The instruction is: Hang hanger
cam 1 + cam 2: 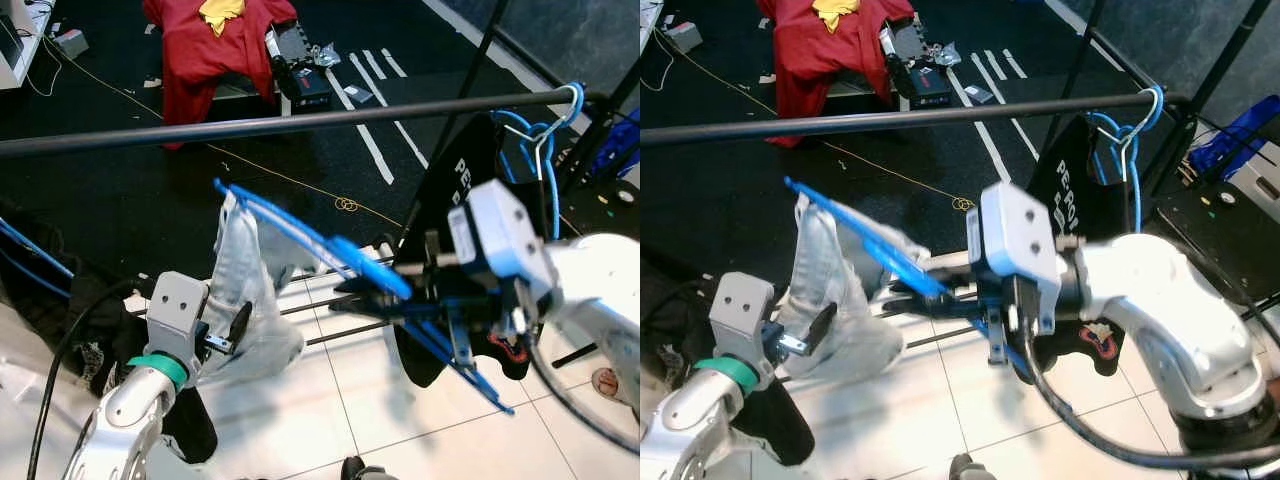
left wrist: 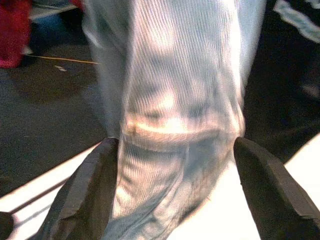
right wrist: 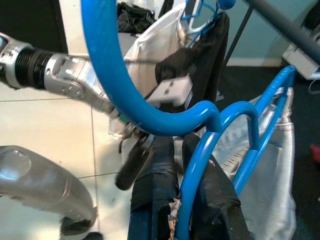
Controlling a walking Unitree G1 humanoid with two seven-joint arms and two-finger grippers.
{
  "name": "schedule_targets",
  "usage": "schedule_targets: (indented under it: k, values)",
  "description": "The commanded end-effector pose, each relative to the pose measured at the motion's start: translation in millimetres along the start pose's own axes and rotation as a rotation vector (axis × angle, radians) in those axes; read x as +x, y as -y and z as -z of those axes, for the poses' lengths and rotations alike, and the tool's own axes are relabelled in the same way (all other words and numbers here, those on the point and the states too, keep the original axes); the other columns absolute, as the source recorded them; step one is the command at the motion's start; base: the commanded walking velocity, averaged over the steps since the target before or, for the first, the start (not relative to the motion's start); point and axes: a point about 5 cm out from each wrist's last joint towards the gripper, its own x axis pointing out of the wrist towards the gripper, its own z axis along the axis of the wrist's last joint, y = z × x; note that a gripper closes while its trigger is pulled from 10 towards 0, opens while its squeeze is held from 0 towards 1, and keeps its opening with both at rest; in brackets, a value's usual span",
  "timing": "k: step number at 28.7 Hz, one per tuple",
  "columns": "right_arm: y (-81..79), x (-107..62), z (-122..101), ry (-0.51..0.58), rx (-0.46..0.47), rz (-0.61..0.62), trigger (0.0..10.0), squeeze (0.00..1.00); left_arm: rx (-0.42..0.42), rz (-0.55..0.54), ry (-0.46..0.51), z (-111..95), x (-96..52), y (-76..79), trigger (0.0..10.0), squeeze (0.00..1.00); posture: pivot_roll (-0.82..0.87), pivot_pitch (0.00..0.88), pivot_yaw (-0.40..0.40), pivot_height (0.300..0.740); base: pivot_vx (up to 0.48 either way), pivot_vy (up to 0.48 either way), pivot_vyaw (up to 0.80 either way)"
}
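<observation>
Right gripper (image 3: 175,200): black fingers (image 3: 155,195) pinched tight on the blue hanger (image 1: 310,240) at the base of its hook, which curves just above the fingertips. A pale grey garment (image 1: 245,290) hangs from the far end of the hanger, below the black clothes rail (image 1: 250,125).

Left gripper (image 2: 175,165): fingers (image 2: 85,190) spread wide, the garment's lower part between them; contact with the cloth cannot be told.

A black garment on blue hangers (image 1: 540,140) hangs at the rail's right end. Red cloth (image 1: 210,40) beyond.

Rail (image 1: 300,120) w/ blue hangers (image 1: 540,130); red cloth (image 1: 205,50) over furniture.
</observation>
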Motion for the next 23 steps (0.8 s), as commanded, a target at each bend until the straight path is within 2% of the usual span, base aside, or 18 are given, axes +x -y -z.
schedule_targets:
  k: [1, 4, 7, 9, 16, 17, 20, 21, 22, 23]
  values:
    - [0.7, -3.2, -10.6, 0.045, -0.055, 0.013, 10.0, 0.0, -0.027, 0.026, -0.049, 10.6, -1.2, 4.7, 10.0, 0.0, -0.19, 0.15, 0.038, 0.74, 0.0, 0.0, 0.0]
    - [9.9, 3.3, -25.0, 0.101, -0.098, 0.01, 10.0, 0.0, -0.139, 0.111, -0.051, 14.4, 20.7, 35.7, 10.0, 0.0, -0.2, 0.143, 0.035, 0.74, 0.0, 0.0, 0.0]
    - [11.6, 4.2, -27.3, 0.109, -0.106, 0.01, 10.0, 0.0, -0.157, 0.132, -0.051, 14.8, 24.6, 41.6, 10.0, 0.0, -0.2, 0.143, 0.035, 0.74, 0.0, 0.0, 0.0]
    - [15.5, 3.9, -29.5, 0.108, -0.12, 0.024, 10.0, 0.0, -0.208, 0.189, -0.036, 10.5, 30.0, 52.7, 10.0, 0.0, -0.21, 0.142, 0.036, 0.74, 0.0, 0.0, 0.0]
    - [22.4, 3.2, -25.9, 0.086, -0.128, 0.086, 10.0, 0.0, -0.257, 0.265, -0.019, 4.5, 30.4, 65.9, 10.0, 0.0, -0.21, 0.145, 0.034, 0.74, 0.0, 0.0, 0.0]
    - [23.6, 3.4, -23.8, 0.081, -0.126, 0.099, 10.0, 0.0, -0.26, 0.27, -0.018, 4.0, 30.3, 67.6, 8.5, 0.0, -0.21, 0.147, 0.035, 0.74, 0.0, 0.0, 0.0]
    - [24.5, 3.6, -21.7, 0.076, -0.125, 0.109, 10.0, 0.0, -0.264, 0.274, -0.016, 3.5, 30.1, 68.9, 8.5, 0.0, -0.21, 0.147, 0.035, 0.74, 0.0, 0.0, 0.0]
    - [25.3, 3.8, -20.1, 0.075, -0.121, 0.118, 10.0, 0.0, -0.266, 0.28, -0.015, 3.3, 29.7, 70.4, 3.7, 0.0, -0.21, 0.148, 0.036, 0.74, 0.0, 0.0, 0.0]
    - [25.3, 3.8, -20.1, 0.075, -0.121, 0.118, 10.0, 0.0, -0.266, 0.28, -0.015, 3.3, 29.7, 70.4, 3.7, 0.0, -0.21, 0.148, 0.036, 0.74, 0.0, 0.0, 0.0]
    - [25.7, 3.9, -19.4, 0.075, -0.119, 0.123, 10.0, 0.0, -0.265, 0.285, -0.014, 3.4, 29.2, 72.2, 0.4, 0.0, -0.21, 0.149, 0.038, 0.74, 0.0, 0.0, 0.0]
